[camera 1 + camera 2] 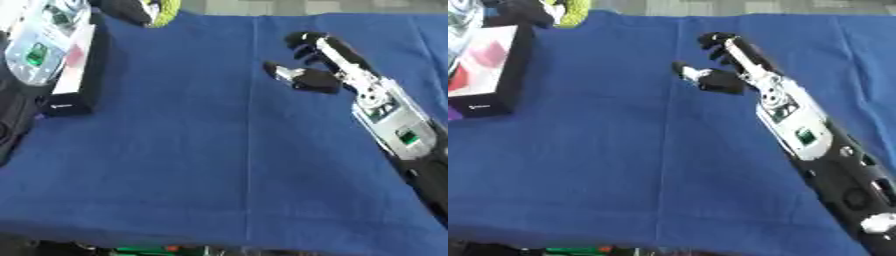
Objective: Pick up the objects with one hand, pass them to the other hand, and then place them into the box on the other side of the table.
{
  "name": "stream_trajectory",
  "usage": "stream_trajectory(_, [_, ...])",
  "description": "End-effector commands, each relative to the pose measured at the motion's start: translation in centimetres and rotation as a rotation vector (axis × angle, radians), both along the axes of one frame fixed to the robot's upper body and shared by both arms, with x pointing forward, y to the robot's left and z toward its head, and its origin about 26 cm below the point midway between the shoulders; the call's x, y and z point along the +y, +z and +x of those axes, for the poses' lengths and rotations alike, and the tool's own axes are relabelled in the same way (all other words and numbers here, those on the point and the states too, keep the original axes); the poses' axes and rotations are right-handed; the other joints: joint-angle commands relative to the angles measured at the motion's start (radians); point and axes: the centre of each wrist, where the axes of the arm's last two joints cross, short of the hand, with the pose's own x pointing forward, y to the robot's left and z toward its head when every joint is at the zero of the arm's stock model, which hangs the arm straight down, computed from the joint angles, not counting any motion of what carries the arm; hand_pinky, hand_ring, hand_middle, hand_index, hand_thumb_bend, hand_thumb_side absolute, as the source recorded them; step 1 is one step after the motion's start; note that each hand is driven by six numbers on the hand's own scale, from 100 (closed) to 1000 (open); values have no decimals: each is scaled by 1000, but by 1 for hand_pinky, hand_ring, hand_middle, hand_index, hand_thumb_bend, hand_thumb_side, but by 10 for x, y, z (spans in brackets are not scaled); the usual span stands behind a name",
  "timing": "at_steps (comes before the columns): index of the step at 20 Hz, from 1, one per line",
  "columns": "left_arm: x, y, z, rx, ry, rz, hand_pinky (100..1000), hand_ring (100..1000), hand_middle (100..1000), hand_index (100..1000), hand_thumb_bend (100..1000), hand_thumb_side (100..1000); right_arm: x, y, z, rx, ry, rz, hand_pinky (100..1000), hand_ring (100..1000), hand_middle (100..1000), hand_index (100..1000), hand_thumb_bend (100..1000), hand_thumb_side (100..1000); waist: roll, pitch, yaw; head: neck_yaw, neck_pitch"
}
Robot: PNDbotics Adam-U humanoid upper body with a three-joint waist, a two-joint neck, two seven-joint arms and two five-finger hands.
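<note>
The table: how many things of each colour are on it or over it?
Blue: 1, the cloth
Black: 3, the box, the right hand, the left hand
Yellow-green: 1, a thing in the left hand
Total: 5

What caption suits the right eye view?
Right hand open above the blue cloth, empty; box at left.

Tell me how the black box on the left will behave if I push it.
The black box lies flat with straight edges, so it probably stays stiff and slides rather than tips. The blue cloth under it may wrinkle and drag.
</note>
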Motion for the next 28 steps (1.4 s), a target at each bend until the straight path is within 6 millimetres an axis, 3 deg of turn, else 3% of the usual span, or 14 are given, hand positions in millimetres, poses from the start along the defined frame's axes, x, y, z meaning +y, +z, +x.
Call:
stream_trajectory(1, [21,15,-1,-36,56,-4,709,526,364,335,100,216,-6,17,-2,-54,-9,4,765,782,792,881,482,645,0,-16,0,13,5])
stream_trajectory(4, [34,14,1,-27,98,-11,711,526,365,334,100,217,-8,20,-2,-66,-18,13,763,780,790,879,478,634,-2,-15,0,24,4])
stream_trajectory(17, [100,-1,6,-13,311,-53,728,530,366,334,100,220,-11,29,-6,-99,-34,46,759,775,783,875,485,595,-9,-8,-5,121,-55])
stream_trajectory(28, [130,-12,12,-30,434,-64,726,533,368,336,100,216,-9,31,-8,-110,-25,60,758,771,780,872,487,588,-18,1,-14,174,-101])
